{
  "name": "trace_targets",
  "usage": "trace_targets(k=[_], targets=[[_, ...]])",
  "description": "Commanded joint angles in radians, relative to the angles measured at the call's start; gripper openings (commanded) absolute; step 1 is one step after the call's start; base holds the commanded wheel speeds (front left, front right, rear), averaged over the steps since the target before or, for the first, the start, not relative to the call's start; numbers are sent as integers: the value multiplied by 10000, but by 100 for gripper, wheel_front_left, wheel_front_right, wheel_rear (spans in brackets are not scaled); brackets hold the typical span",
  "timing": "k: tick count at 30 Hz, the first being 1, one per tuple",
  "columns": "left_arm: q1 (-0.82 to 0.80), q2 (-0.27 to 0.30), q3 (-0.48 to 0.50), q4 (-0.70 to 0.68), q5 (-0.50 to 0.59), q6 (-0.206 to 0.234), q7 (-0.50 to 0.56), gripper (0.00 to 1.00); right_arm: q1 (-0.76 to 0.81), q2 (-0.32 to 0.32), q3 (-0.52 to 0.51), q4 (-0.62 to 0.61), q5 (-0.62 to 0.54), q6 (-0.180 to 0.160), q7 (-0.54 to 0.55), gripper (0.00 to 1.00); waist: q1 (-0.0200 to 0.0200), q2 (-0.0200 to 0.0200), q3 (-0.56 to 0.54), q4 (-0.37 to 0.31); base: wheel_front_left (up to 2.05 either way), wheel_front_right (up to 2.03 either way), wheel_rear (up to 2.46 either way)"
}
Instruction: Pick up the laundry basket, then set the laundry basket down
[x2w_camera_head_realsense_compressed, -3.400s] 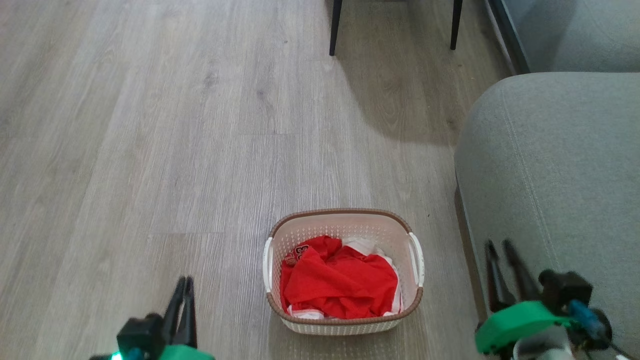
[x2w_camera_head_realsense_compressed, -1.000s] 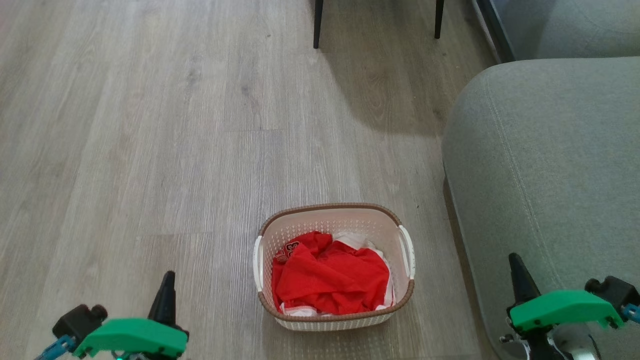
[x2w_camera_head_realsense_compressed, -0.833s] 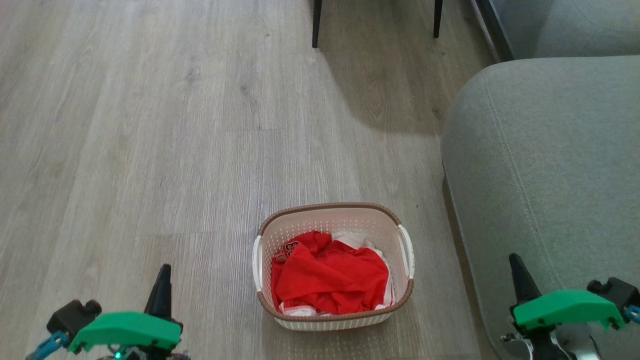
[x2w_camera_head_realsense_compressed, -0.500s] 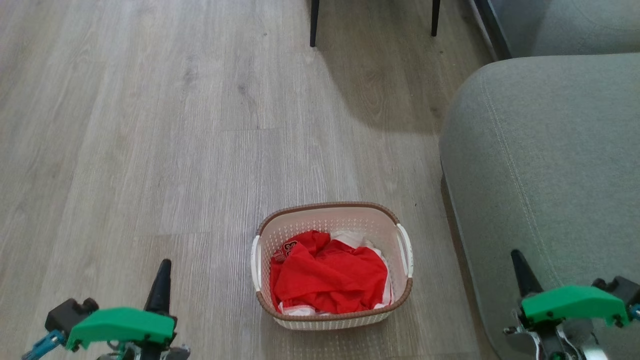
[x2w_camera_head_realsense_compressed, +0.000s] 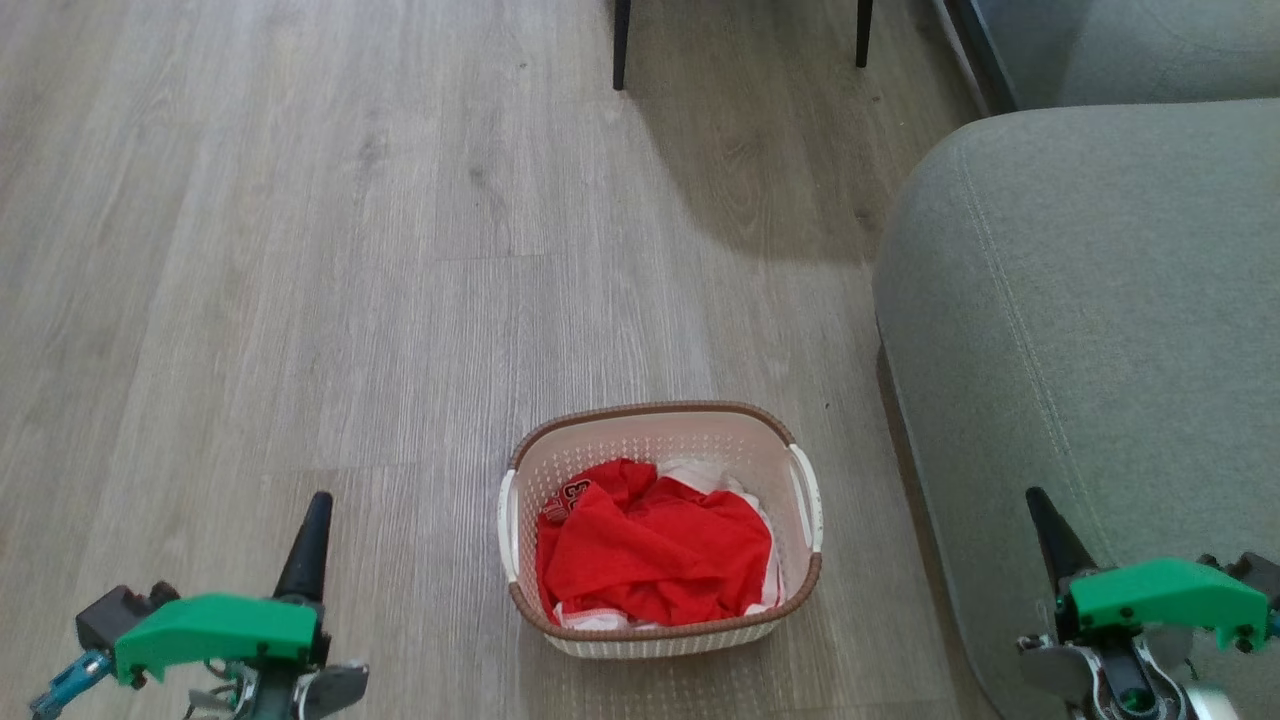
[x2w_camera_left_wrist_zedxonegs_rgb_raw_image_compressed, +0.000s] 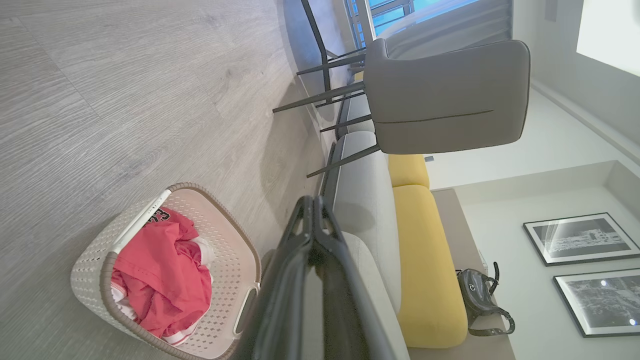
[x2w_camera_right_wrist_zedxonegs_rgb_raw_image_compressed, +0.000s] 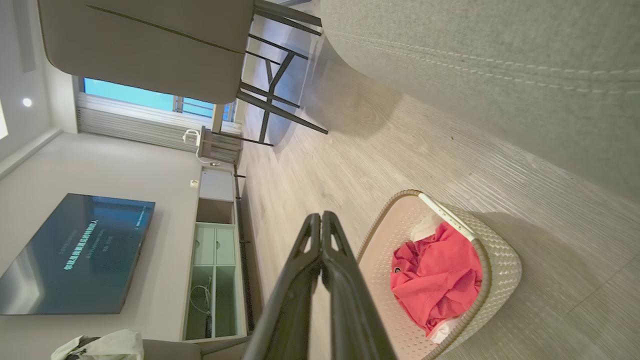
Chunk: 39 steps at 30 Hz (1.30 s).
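Holding the left gripper raised over the floor, well to the left of the basket, fingers pressed tight together and gripping nothing

Leaving the basket standing upright on the floor, between the two grippers and near the sofa, touched by neither gripper, with a red garment and a little white cloth bundled inside, both white handles lying free

Holding the right gripper on the right, in front of the sofa's near corner in the head view, fingers likewise closed together on nothing, apart from the basket's right handle

Judging progress: fitting two stages equally well, a basket waiting on the floor for the lift, or a basket already lifted and set back down; not settling which from this moment alone

Looking for writing: making out dark-edged printed characters on a folded part of the garment, too crumpled for reading; catching pale lines of text on the TV in the right wrist view, too small for reading; finding no brand or label on the basket
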Motion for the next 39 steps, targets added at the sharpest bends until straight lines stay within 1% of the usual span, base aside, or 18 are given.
trace_targets(k=[1,27,39], targets=[[-589,150,394,-243,-271,-126,86,0,-536,-220,111,-304,271,-10,62,0,0,0,3,-7,0,0,0],[-1201,119,950,-77,-3107,-493,845,0,-890,-224,-282,-229,2989,-15,801,0,0,0,71,-157,0,0,0],[-1220,86,1009,-71,-3140,-502,900,0,-902,-197,-330,-225,3025,-15,850,0,0,0,73,-161,0,0,0]])
